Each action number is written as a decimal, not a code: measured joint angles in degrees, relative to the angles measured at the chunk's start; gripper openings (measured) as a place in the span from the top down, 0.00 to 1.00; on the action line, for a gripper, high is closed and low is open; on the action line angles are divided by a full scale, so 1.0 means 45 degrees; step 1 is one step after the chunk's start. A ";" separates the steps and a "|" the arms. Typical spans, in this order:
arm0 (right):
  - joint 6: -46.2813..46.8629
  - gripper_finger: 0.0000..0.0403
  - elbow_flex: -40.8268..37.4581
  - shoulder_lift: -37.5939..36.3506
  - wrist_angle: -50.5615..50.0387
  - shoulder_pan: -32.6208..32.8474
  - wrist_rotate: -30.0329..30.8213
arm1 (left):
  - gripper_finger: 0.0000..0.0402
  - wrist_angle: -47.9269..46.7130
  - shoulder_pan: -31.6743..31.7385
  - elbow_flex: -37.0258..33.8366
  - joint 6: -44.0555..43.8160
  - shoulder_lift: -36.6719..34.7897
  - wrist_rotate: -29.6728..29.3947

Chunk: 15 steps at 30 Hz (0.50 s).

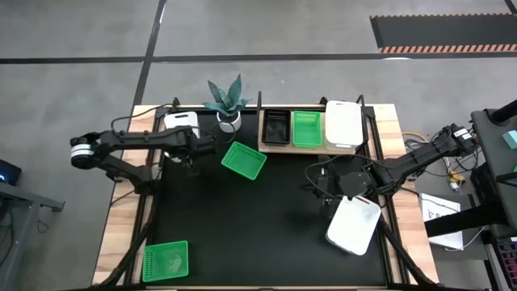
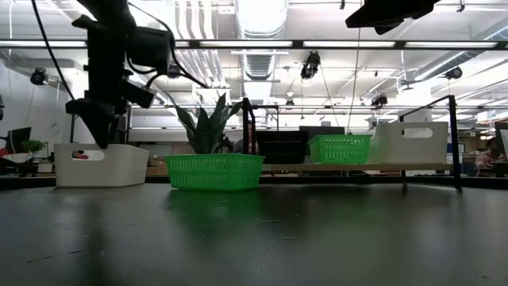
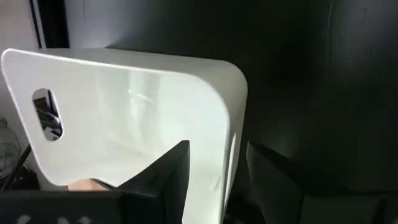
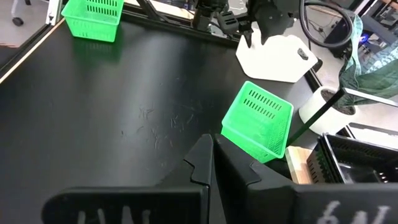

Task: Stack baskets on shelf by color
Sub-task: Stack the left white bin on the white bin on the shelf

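Note:
My left gripper (image 3: 217, 180) is open at the table's far left, over a white basket (image 1: 182, 121). Its fingers straddle the basket's end wall (image 3: 227, 155), one inside and one outside. The low view shows that gripper (image 2: 101, 139) coming down onto the basket's rim (image 2: 99, 147). My right gripper (image 4: 211, 165) is shut on nothing and hovers over the table's right half (image 1: 317, 182). The shelf (image 1: 311, 147) at the far edge carries a black basket (image 1: 276, 127), a green basket (image 1: 306, 128) and a white basket (image 1: 343, 124). My left gripper comes at the white basket's end wall (image 3: 231, 140) from above, pointing down, one finger (image 3: 168, 180) inside and the other finger (image 3: 273, 183) outside. I cannot tell whether either finger touches the wall. The basket stands with its bottom on the table.
A green basket (image 1: 243, 160) sits mid-table near the shelf. Another green basket (image 1: 165, 261) lies at the near left corner. A white basket (image 1: 354, 225) rests on the table below my right arm. A potted plant (image 1: 228, 101) stands at the far edge, left of the shelf.

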 joint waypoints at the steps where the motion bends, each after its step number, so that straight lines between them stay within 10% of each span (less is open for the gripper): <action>1: 0.0005 0.98 0.0000 0.0000 -0.0039 0.0000 0.0000 | 0.64 0.0107 0.0071 -0.0004 0.0135 0.0086 0.0005; 15: 0.0107 0.98 -0.0005 0.0010 -0.0336 0.0000 -0.0005 | 0.90 0.0457 0.0326 -0.0034 0.0284 0.0795 0.0837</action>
